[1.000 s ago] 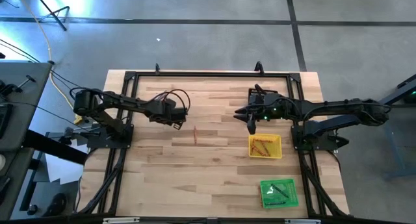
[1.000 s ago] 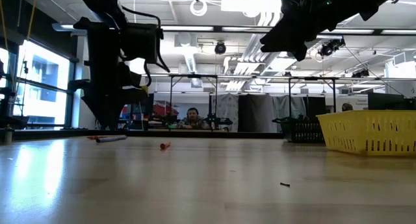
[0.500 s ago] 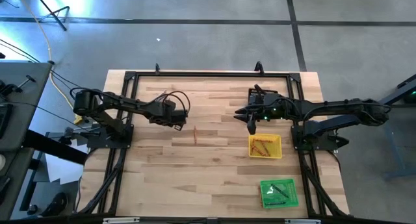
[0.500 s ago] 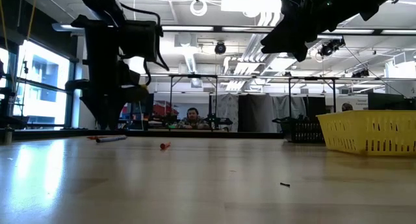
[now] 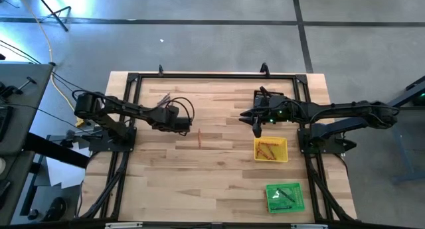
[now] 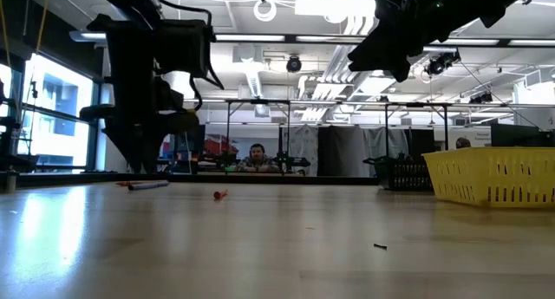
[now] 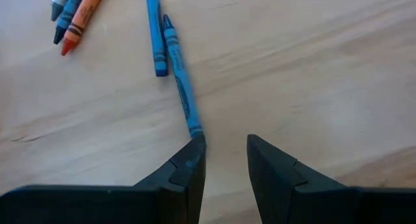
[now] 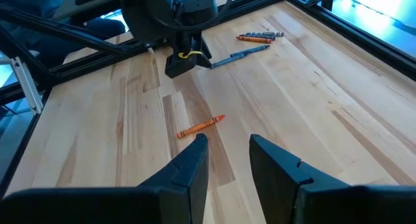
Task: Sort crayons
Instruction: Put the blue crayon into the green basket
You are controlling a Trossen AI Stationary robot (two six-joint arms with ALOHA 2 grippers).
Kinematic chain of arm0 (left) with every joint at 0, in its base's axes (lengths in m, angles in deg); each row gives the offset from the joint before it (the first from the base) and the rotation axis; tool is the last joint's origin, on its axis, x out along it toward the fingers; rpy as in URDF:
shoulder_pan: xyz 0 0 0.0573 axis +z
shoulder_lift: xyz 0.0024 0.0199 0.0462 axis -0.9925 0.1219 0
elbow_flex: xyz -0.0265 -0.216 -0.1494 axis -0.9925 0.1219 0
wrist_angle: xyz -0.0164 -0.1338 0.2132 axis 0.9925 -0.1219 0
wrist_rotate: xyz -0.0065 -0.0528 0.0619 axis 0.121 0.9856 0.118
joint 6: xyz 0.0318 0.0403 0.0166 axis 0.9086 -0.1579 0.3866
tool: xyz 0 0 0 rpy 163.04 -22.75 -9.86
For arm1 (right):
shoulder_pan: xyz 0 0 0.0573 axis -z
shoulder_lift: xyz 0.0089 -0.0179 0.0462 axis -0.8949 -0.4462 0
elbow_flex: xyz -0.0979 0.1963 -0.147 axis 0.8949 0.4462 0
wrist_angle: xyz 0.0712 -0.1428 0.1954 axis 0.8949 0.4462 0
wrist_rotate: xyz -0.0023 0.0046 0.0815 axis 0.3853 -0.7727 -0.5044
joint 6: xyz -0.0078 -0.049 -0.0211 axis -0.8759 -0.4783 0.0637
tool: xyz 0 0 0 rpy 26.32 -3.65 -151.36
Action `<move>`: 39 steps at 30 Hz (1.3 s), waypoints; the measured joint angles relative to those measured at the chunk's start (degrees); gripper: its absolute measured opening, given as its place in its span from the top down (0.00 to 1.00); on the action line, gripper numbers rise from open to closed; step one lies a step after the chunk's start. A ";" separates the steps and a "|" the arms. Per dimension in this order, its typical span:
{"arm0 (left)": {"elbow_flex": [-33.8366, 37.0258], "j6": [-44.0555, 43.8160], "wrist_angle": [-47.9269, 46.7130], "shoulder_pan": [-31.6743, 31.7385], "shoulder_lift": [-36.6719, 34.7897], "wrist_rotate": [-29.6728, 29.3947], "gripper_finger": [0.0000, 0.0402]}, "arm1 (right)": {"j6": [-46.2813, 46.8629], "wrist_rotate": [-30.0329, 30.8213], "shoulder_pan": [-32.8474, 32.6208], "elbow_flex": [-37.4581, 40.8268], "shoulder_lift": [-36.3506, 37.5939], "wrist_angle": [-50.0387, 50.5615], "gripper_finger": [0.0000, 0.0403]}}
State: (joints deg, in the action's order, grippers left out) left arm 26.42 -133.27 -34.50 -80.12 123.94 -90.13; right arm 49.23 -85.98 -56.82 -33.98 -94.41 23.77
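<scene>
One orange crayon (image 5: 200,139) lies alone on the wooden table, between my two grippers; it also shows in the right wrist view (image 8: 201,126). Two blue crayons (image 7: 170,58) and a small bunch of orange and grey-blue crayons (image 7: 73,13) lie at the far left. My left gripper (image 5: 186,127) is open over the table, and one fingertip (image 7: 195,149) stands just beside the end of a blue crayon. My right gripper (image 5: 257,130) is open and empty, just beyond the far edge of the yellow tray (image 5: 284,144).
The yellow tray holds orange-red crayons. A green tray (image 5: 269,201) with dark crayons stands at the near right. A black frame (image 5: 199,76) runs round the table's edges. Bare wood lies in the middle and near left.
My left gripper has moved a little toward the table's near edge and the right, closer to the lone orange crayon, uncovering the crayons at the far left. My right gripper has kept still.
</scene>
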 joint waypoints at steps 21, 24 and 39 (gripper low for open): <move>6.88 -0.82 6.69 1.16 -0.12 1.54 0.75 | -0.79 0.00 0.02 0.00 0.00 -0.04 0.73; 6.88 0.30 6.82 1.26 -0.12 1.55 0.75 | -0.77 0.00 0.02 0.00 0.00 -0.04 0.73; 6.84 10.10 10.55 5.77 -0.12 3.63 0.75 | -0.75 0.00 0.01 0.00 0.00 -0.04 0.73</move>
State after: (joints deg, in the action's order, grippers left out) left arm 33.27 -123.16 -23.95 -74.34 123.82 -86.50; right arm 48.48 -85.98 -56.82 -33.98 -94.41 23.73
